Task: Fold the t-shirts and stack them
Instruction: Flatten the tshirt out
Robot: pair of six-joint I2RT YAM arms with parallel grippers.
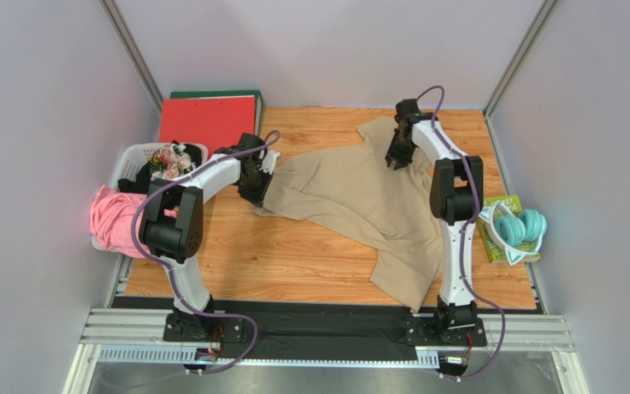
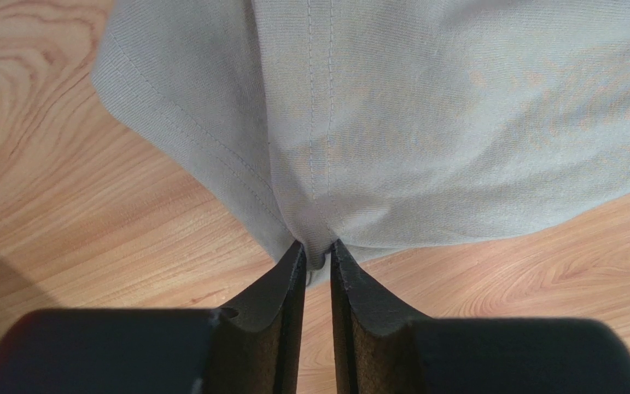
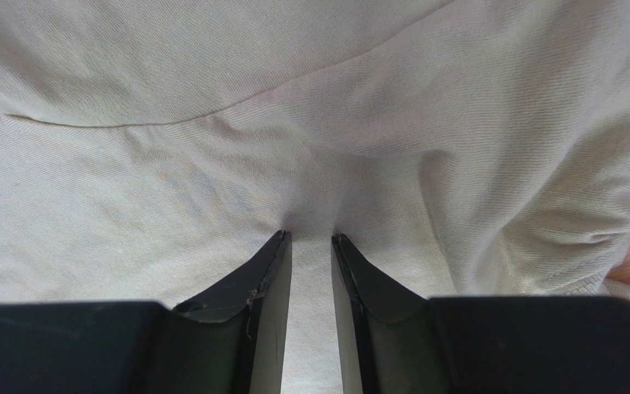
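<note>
Top external view: a tan t-shirt (image 1: 351, 193) lies spread and rumpled across the middle of the wooden worktop (image 1: 294, 263), with a basket (image 1: 129, 160) of more clothes at the left edge. The left fingers (image 2: 281, 295), nearly together, pinch a small fold of the shirt's stitched edge. The right fingers (image 3: 265, 283), slightly wider apart, nip a pucker of cloth on the far side, close to a curved seam. The step in hand looks to be pulling the shirt flat before folding. Done well, both arms would draw apart evenly and low, firmly enough to clear the wrinkles, gently enough that neither thin pinch slips.
</note>
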